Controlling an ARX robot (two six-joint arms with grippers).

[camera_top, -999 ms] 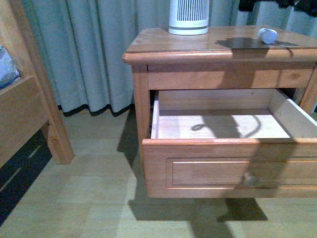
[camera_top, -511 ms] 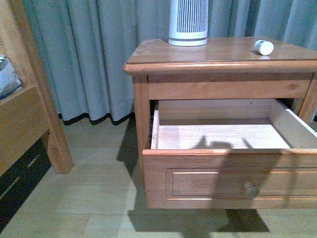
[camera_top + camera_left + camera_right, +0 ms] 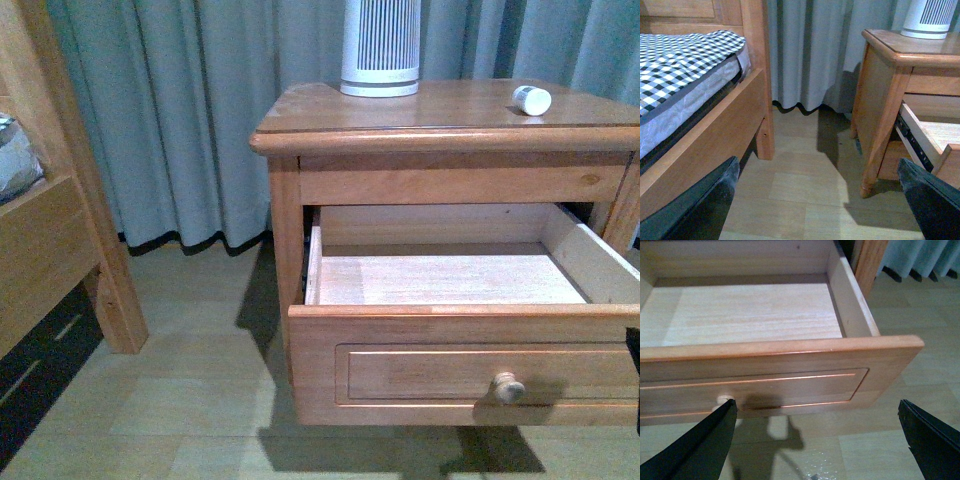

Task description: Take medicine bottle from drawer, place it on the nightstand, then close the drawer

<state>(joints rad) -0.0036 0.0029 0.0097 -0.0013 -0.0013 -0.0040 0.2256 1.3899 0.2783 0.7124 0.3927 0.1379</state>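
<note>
The medicine bottle point(image 3: 532, 99) lies on its side on the nightstand point(image 3: 440, 112) top, near the right back. The drawer point(image 3: 470, 365) stands pulled out, its pale inside empty, its round knob point(image 3: 509, 387) on the front panel. In the right wrist view my right gripper point(image 3: 816, 440) is open and empty, in front of the drawer front point(image 3: 765, 385) and above the floor; the knob point(image 3: 722, 399) peeks out beside one finger. My left gripper point(image 3: 817, 200) is open and empty over the floor between bed and nightstand point(image 3: 880, 100).
A large white ribbed cylinder point(image 3: 380, 48) stands at the back of the nightstand top. A wooden bed frame point(image 3: 60, 250) with a checked mattress point(image 3: 685, 55) is at the left. Grey curtains point(image 3: 180, 120) hang behind. Pale floor lies in between.
The dark arm and its shadow over the nightstand top and drawer have withdrawn. The bottle stays on top. The front view sits slightly higher on the scene.
</note>
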